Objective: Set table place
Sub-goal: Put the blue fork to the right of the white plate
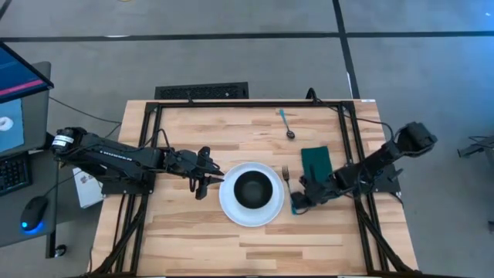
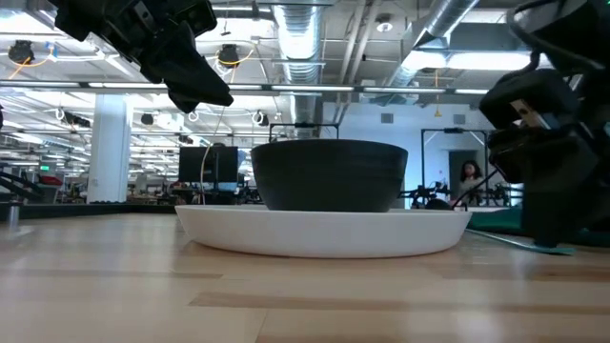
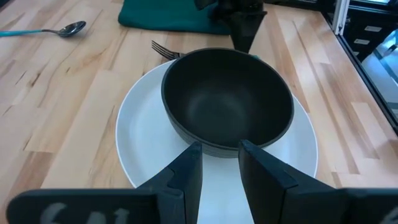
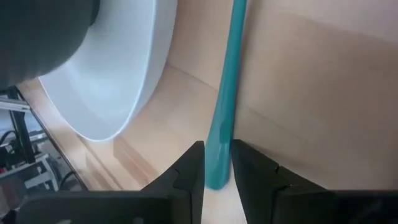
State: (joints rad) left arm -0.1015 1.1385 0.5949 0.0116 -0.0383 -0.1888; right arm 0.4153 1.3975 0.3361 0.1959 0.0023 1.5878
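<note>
A round white plate [image 1: 231, 208] lies near the table's middle, and a small black bowl [image 1: 251, 189] stands in it. The blue-handled fork [image 1: 287, 179] lies on the wood just right of the plate, beside the dark green napkin [image 1: 316, 162]. The blue-handled spoon [image 1: 287, 122] lies near the far edge. My left gripper [image 1: 202, 184] hovers at the plate's left rim, raised above the table, its fingers [image 3: 189, 171] slightly apart and holding nothing. My right gripper [image 1: 297, 205] is low at the near end of the fork's handle. My right gripper is shut on the fork's blue handle at its free end [image 4: 217, 171], pinched between the two fingers. The fingers [image 4: 193, 168] lie along the handle and come in low from the table's right. The fork lies flat on the wood beside the plate.
The table [image 1: 193, 239] has a black frame along its edges. Bare wood shows near and left of the plate. A monitor, keyboard and mouse [image 1: 32, 210] sit off the table's left side. A person [image 2: 470, 176] stands far back in the room.
</note>
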